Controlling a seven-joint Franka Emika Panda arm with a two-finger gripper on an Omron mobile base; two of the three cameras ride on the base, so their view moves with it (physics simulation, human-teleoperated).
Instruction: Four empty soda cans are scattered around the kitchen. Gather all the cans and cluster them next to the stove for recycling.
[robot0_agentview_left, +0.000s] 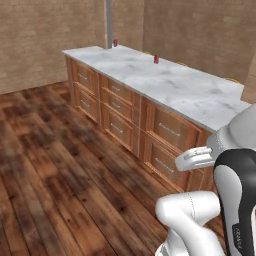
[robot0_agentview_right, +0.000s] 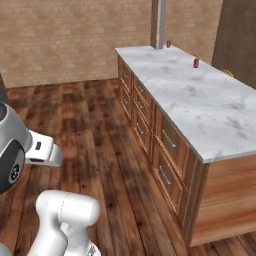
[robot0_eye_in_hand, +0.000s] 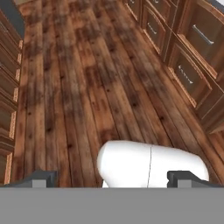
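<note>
Two small red soda cans stand on a long marble-topped island (robot0_agentview_left: 190, 92). One soda can (robot0_agentview_left: 156, 59) (robot0_agentview_right: 196, 62) is near the middle of the top, by its far edge. The other soda can (robot0_agentview_left: 115, 43) (robot0_agentview_right: 168, 44) is at the island's far end, beside a grey post. My gripper (robot0_eye_in_hand: 113, 178) is open, its dark fingertips (robot0_eye_in_hand: 43, 177) wide apart with nothing held between them. It points down at the wooden floor, well short of the cans. The stove is out of view.
The island's wooden drawer fronts (robot0_agentview_left: 167, 129) (robot0_eye_in_hand: 192, 74) face a wide plank floor (robot0_agentview_left: 55, 165). More drawer fronts (robot0_eye_in_hand: 6, 109) line the left edge of the hand view. Brick walls (robot0_agentview_right: 65, 35) close the room behind.
</note>
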